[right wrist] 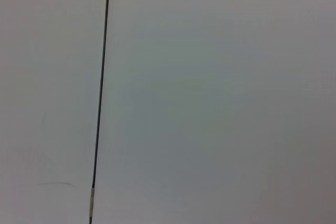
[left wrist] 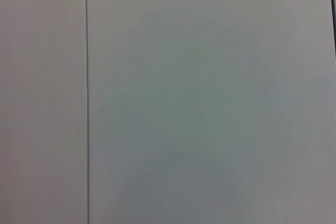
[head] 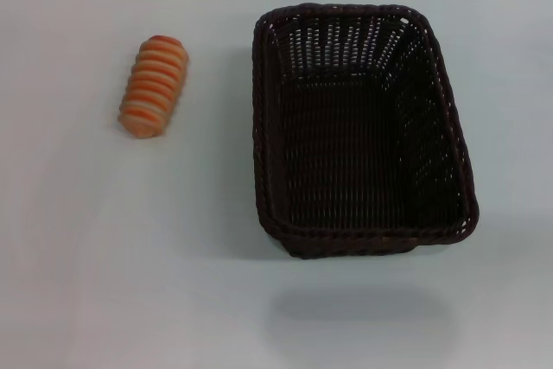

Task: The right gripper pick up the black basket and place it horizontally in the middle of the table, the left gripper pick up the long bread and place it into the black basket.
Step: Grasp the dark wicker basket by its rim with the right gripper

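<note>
- Head view: the black basket [head: 361,131] sits on the white table [head: 130,257], on the right side, with its long side running away from the robot. It has nothing inside. The long bread [head: 154,85] lies well apart from it, on the left side of the table. No arm or gripper shows here, so I cannot tell what pose the arms are in.
- Head view, the step: I think the task has not started. Step 1 is the basket. The right gripper would need to come down on the basket's rim, lift it, turn it sideways, and set it in the middle. Only then is it the bread's turn.
- Left wrist view: just a plain pale surface with 2 thin dark lines. The left gripper does not show, so I cannot tell if it is open or closed.
- Right wrist view: the same kind of pale surface and dark line. The right gripper holds nothing.
</note>
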`<state>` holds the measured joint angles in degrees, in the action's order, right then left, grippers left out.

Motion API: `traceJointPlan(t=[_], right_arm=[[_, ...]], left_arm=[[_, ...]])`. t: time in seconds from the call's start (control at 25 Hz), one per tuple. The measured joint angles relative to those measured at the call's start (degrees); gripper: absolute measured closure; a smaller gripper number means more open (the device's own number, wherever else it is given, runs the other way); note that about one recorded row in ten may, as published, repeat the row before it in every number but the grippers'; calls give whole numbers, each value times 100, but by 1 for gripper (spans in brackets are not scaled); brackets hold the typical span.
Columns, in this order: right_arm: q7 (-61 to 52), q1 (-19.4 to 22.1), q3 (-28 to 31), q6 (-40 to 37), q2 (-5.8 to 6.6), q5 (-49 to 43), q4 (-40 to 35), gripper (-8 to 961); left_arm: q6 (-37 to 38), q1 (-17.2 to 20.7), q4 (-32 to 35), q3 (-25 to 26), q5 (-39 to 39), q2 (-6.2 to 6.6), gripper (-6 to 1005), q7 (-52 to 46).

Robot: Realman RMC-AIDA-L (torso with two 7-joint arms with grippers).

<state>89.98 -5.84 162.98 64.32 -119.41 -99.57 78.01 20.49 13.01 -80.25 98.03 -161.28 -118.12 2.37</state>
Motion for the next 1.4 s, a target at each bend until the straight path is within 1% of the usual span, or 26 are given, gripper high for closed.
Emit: traceJointPlan(t=[1.4], right_arm=[[-123,-3,-30,37,4,-76,4,312]], left_arm=[[4,-35,31,6,0,-9,141,-2]])
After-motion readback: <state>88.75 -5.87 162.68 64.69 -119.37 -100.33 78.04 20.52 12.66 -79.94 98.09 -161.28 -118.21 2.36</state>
